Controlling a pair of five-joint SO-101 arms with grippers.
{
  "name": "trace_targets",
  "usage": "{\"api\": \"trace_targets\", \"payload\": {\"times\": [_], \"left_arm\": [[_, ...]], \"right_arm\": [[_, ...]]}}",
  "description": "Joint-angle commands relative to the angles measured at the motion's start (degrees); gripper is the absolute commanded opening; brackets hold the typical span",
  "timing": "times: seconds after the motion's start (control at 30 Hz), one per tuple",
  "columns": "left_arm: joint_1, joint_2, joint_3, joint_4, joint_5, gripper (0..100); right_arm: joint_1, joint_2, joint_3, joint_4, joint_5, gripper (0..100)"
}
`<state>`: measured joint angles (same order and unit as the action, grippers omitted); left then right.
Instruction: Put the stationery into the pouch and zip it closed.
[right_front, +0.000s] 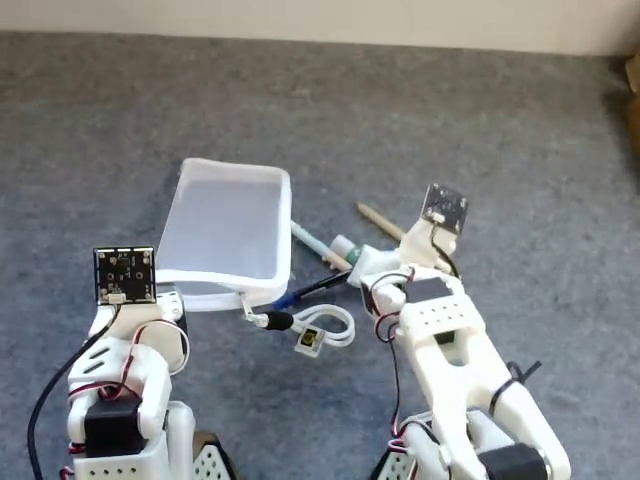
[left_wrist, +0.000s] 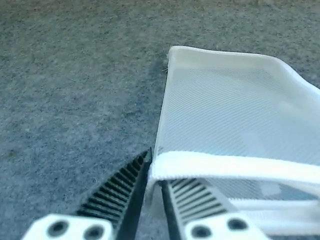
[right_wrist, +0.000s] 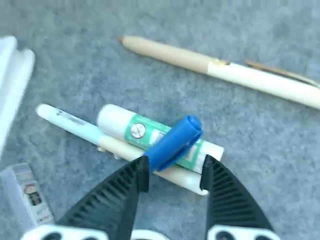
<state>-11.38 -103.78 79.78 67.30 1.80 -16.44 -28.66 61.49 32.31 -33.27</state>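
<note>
High view, centre left: white mesh pouch, tilted over grey table, raised mouth toward the lower edge. Lower left: left gripper, clamped on the pouch's rim near a corner. Centre right: right gripper, jaws apart, straddling blue pen lying across glue stick and pale marker; beige pen beyond, apart.

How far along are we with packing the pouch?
Done: nothing so far. The pouch is open and I see no stationery inside it. In hand: the left hand pinches the pouch's rim, and the right hand is open astride the blue pen, which lies across the glue stick and the light blue pen. Left: those three, the beige pen lying apart, then zipping.
</note>
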Motion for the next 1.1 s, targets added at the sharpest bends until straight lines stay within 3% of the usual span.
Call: {"api": "trace_targets", "payload": {"times": [0.0, 0.47, 0.6, 0.7, 0.9, 1.07], "left_arm": [[-0.84, -0.22, -3.21, 0.18, 0.35, 1], [-0.84, -0.22, -2.59, -0.09, 0.35, 1], [-0.84, -0.22, -2.51, -0.09, 0.35, 1], [-0.84, -0.22, -2.51, -0.09, 0.35, 1], [-0.84, -0.22, -2.51, -0.09, 0.35, 1], [-0.84, -0.22, -2.51, -0.09, 0.35, 1]], "right_arm": [[0.66, 4.62, -6.11, -1.8, -0.79, 15.7], [0.66, 12.88, -10.59, -1.63, -0.79, 15.5], [0.66, 12.53, -10.42, -1.45, -0.26, 6.4], [0.66, 12.44, -10.42, -1.45, 3.34, 0.2], [2.15, 11.56, -10.07, -1.36, 6.33, 0.5], [4.18, 2.33, -9.19, -1.01, 9.76, 0.5]]}}
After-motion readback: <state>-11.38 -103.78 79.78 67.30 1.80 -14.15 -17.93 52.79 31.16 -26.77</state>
